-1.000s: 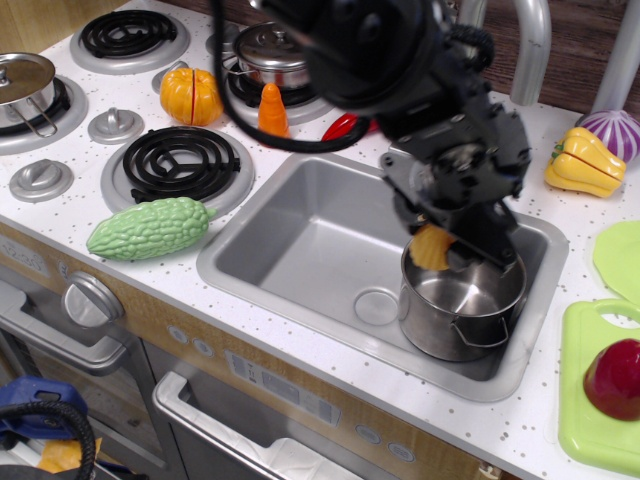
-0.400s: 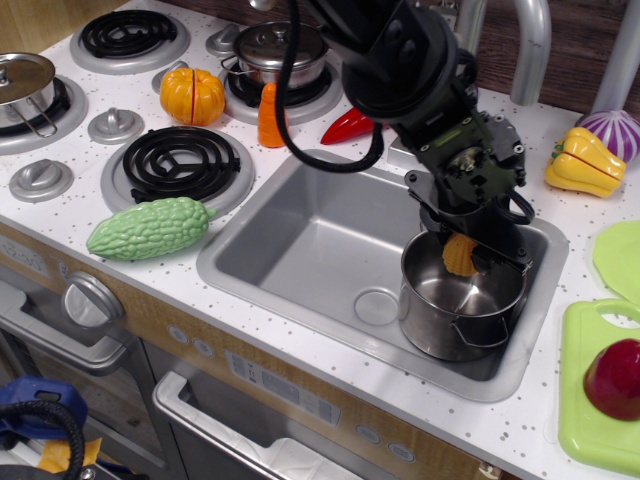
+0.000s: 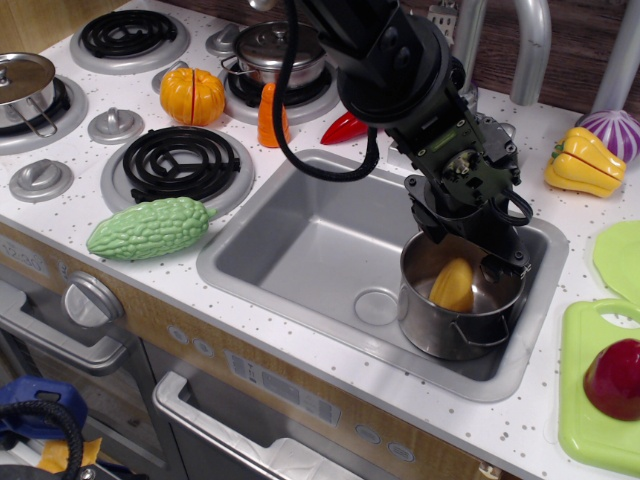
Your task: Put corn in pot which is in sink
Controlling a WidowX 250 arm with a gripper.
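The yellow-orange corn point(image 3: 453, 286) lies inside the shiny steel pot point(image 3: 460, 310), which stands at the right end of the grey sink point(image 3: 300, 240). My black gripper point(image 3: 468, 245) hangs just above the pot's far rim, directly over the corn. Its fingers are spread and hold nothing. The corn sits free below them, leaning against the pot's inner wall. The arm reaches down from the upper middle of the view and hides the back of the sink.
A green bitter gourd point(image 3: 150, 227) lies on the counter left of the sink. An orange pumpkin point(image 3: 190, 95), a carrot point(image 3: 272, 113), a red chilli point(image 3: 345, 127) and a lidded pot point(image 3: 275, 50) sit behind. A yellow pepper point(image 3: 582, 162) and green cutting board point(image 3: 595, 390) are at right.
The gripper held the corn over the pot, lowered it, and opened. The corn dropped from the fingers into the pot.
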